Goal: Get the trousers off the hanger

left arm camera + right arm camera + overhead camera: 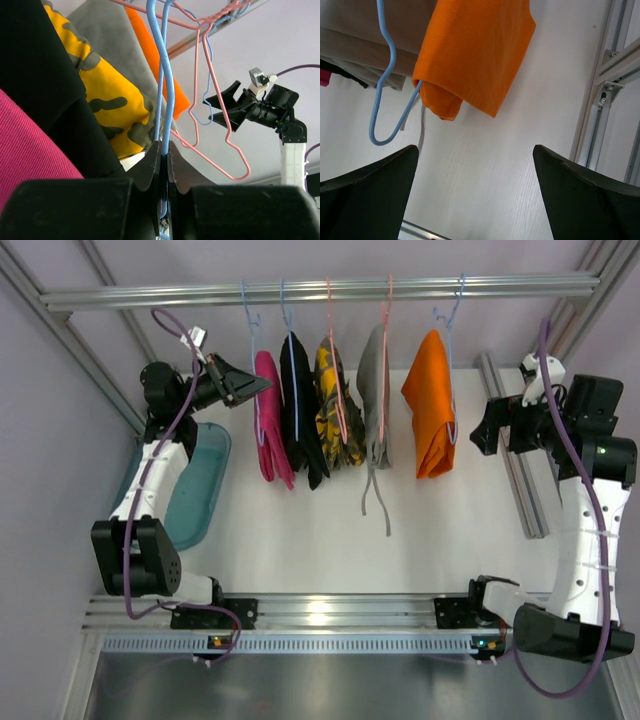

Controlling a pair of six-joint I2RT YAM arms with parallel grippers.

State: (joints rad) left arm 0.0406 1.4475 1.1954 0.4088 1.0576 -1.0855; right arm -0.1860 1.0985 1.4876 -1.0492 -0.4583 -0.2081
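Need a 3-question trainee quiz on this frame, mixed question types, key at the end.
1. How many garments hang from the rail? A three, B five, C seven.
2. True or false: the right gripper is shut.
3. Fill in the colour: the left gripper is shut on a ___ hanger.
Key: 1 B; 2 false, it is open with nothing between the fingers; 3 blue.

Right of the left pincer [266,383] are counted five folded cloth garments [433,405], three blue wire hangers [171,100], two pink wire hangers [242,177].
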